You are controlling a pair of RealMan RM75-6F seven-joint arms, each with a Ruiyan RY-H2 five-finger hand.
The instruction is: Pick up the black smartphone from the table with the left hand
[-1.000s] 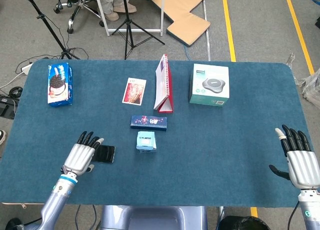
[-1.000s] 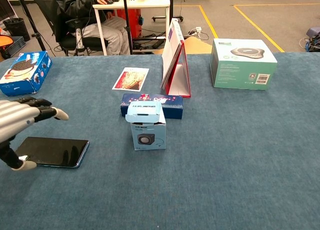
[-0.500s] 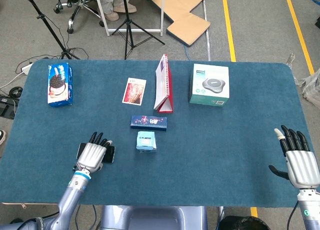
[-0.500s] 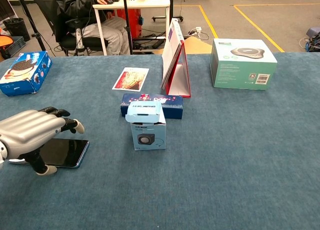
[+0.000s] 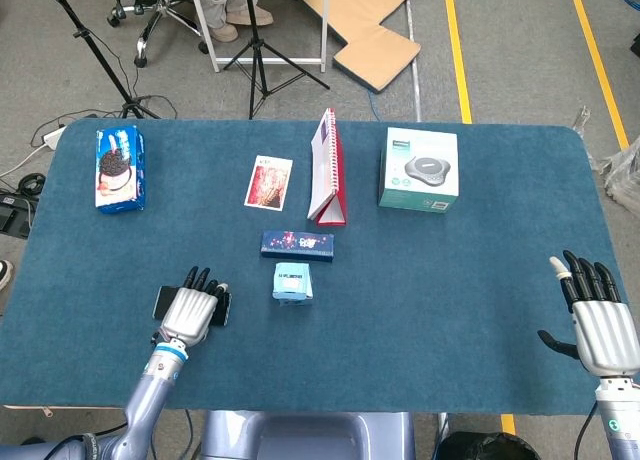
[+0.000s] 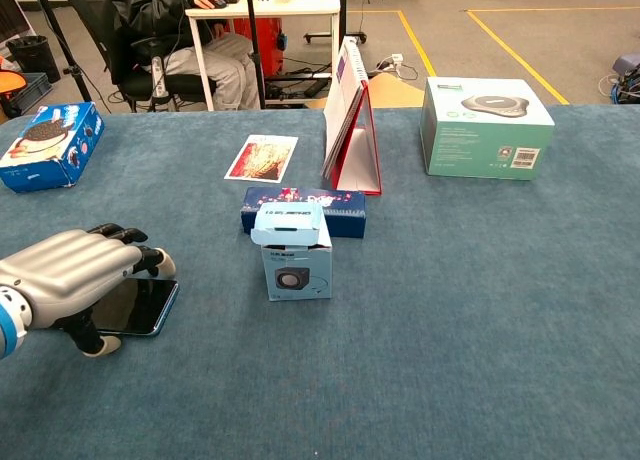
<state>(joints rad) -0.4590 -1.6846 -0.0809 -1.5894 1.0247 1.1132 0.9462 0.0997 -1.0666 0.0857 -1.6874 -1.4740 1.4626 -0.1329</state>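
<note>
Blue table: black smartphone flat, long axis left-right; left hand spread over it, not gripping.

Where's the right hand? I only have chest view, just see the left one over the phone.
Observer: Head view shows the right hand at the near right corner of the table, fingers spread, holding nothing.
Operator: Is any of the phone visible behind the left hand from above?
Observer: Yes. The black smartphone pokes out on the left side of the left hand, and a thin dark edge shows on the right side too. The hand covers its middle.
Operator: Anything close on the phone's left?
Observer: No. The nearest thing that side is the blue cookie pack, well toward the far left corner.
</note>
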